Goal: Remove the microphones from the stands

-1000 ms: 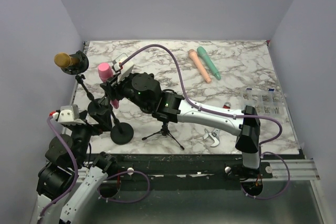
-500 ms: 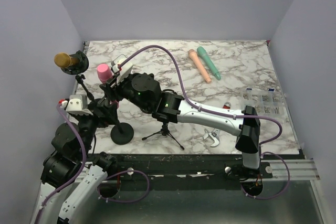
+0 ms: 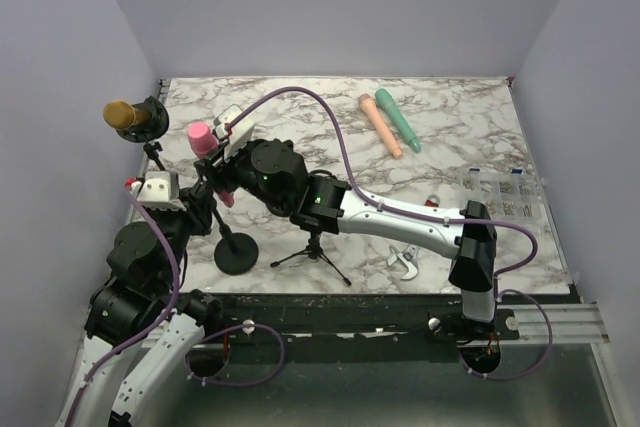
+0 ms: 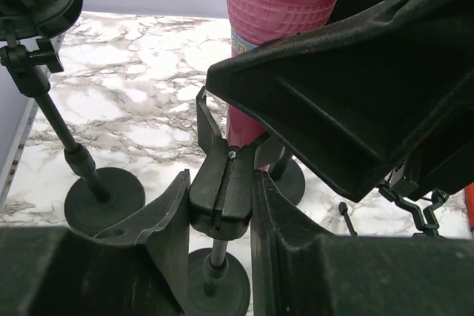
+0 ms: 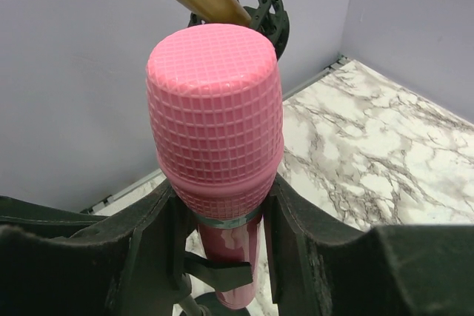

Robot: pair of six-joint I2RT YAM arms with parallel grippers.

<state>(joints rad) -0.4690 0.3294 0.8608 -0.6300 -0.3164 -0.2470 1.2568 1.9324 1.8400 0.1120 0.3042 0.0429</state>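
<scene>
Your pink mic (image 5: 215, 116) sits in the clip of the stand (image 4: 222, 194), head up, at the table's (image 3: 450, 147) front-left. R gripper (image 5: 222, 216) pinches it just under the head, a finger each side. L gripper (image 4: 221, 209) is clamped on the stand's clip below. Gold mic (image 3: 120, 114) stands behind-left, tripod (image 3: 315, 247) by the stand's base; orange mic (image 3: 381, 125) & green mic (image 3: 398, 119) lie side by side at the back

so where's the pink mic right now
Top view, left side of the table: the pink mic stands in its clip, between the right gripper's fingers, right of the gold mic.
</scene>
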